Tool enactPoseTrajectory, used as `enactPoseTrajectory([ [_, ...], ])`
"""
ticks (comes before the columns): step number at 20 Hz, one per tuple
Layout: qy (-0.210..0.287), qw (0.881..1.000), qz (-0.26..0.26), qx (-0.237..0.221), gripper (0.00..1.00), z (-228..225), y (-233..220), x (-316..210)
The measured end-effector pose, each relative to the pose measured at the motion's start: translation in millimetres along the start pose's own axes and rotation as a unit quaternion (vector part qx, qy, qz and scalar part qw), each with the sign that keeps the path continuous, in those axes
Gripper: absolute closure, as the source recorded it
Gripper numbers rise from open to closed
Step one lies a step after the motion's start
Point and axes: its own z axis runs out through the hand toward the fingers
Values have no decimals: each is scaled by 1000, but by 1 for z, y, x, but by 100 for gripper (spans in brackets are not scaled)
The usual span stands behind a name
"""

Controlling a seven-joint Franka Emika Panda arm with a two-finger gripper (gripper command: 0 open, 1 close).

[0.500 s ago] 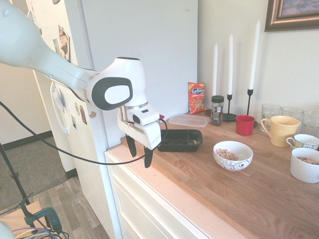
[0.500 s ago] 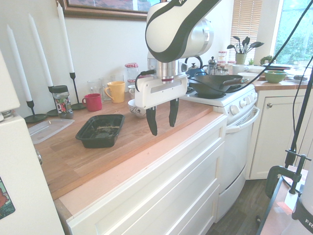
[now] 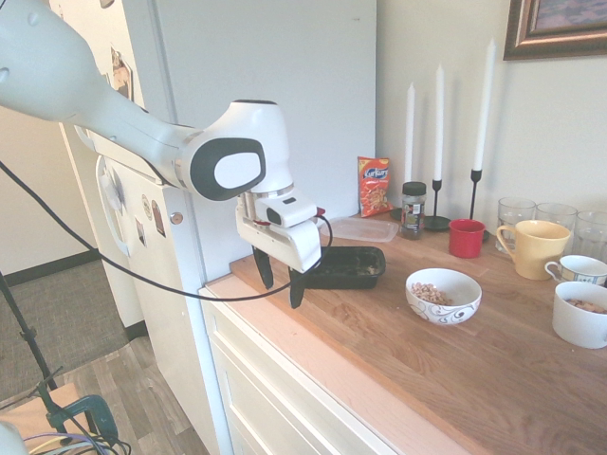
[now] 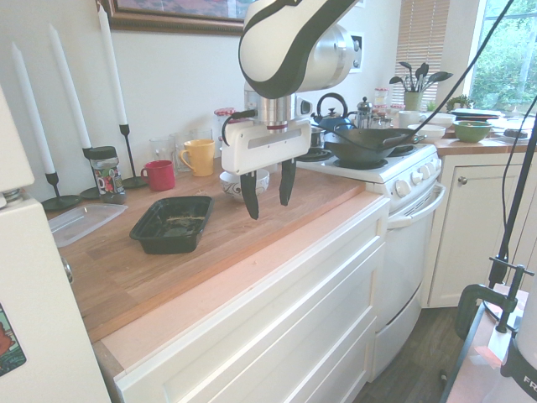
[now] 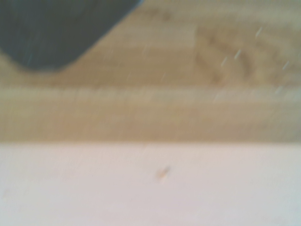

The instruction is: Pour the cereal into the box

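Observation:
The cereal [image 3: 432, 293] is a small heap of tan puffs in a white patterned bowl [image 3: 444, 296] on the wooden counter. In the second exterior view the bowl [image 4: 228, 188] is partly hidden behind the gripper. The box [image 3: 343, 267], a shallow black tray, sits on the counter near the fridge side, also seen as the box [image 4: 172, 223]. My gripper [image 3: 280, 280] hangs open and empty above the counter's front strip, fingers pointing down, between tray and bowl; it shows as the gripper [image 4: 268, 191] too. The blurred wrist view shows a dark tray corner [image 5: 56, 28] and bare wood.
Behind the tray lie a clear flat container [image 3: 360, 228], an orange snack bag [image 3: 374, 186] and a jar [image 3: 413, 209]. Candles [image 3: 438, 104], a red cup [image 3: 466, 238], a yellow mug [image 3: 533, 248] and white mugs [image 3: 579, 315] crowd the back right. A stove with a wok [image 4: 369, 147] adjoins the counter.
The gripper has shifted a little inward from the counter's front edge and slightly upward, still open. Tray and bowl have not moved.

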Motion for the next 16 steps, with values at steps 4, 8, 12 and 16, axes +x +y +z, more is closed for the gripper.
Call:
enactPoseTrajectory([
  [4, 14, 999, 40, 16, 0, -22, 11, 67],
  [8, 18, 996, 80, 27, 0, -49, 24, 137],
  [12, 2, 993, 113, 37, 0, -42, 36, 200],
  [16, -13, 990, 134, 40, 0, -33, 39, 240],
])
